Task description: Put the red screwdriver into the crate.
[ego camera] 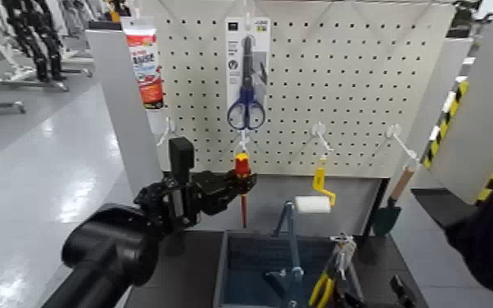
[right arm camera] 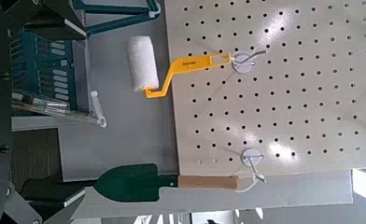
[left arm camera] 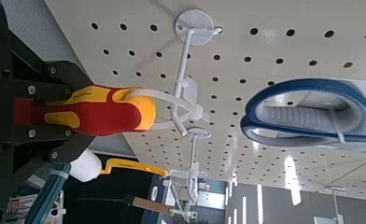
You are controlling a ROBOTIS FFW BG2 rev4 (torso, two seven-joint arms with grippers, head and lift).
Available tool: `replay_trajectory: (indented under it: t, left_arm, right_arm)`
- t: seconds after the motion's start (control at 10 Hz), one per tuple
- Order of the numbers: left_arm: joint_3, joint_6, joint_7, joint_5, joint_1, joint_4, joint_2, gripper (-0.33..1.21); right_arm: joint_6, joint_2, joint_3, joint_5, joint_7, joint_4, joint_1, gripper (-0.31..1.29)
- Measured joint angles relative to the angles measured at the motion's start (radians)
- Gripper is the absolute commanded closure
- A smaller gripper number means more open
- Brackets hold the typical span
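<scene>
Your left pincer [ego camera: 235, 183] is clamped on the handle of the red screwdriver [ego camera: 241, 176], which hangs on a white hook [left arm camera: 183, 101] of the pegboard [ego camera: 340, 82], shaft pointing down, just below the blue-handled scissors [ego camera: 246, 105]. The crate [ego camera: 232, 270] sits on the desk below and slightly to the right of it. You are at the grasp step, with the tool not yet off its hook. Next, I judge, you need to draw the handle outward along the hook until it clears, then carry it over the crate's rim and let go. Your right pincer is at the bottom edge of the head view, open and empty.
</scene>
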Motion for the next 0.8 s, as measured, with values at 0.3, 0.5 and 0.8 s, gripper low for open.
replay_trajectory:
  t: [0.3,0.5,0.8]
  left_arm:
    - [0.048,0.048,0.003,0.008,0.072,-0.117,0.005,1.15]
    - [0.070,0.085,0.004,0.022,0.115,-0.190,0.007,1.15]
    - [0.072,0.145,0.016,0.059,0.149,-0.288,0.013,1.15]
  right_arm:
    - [0.002,0.000,0.000,0.000,0.000,0.000,0.000,0.13]
    - [0.003,0.000,0.000,0.000,0.000,0.000,0.000,0.13]
    - [0.006,0.002,0.000,0.000,-0.001,0.000,0.000,0.13]
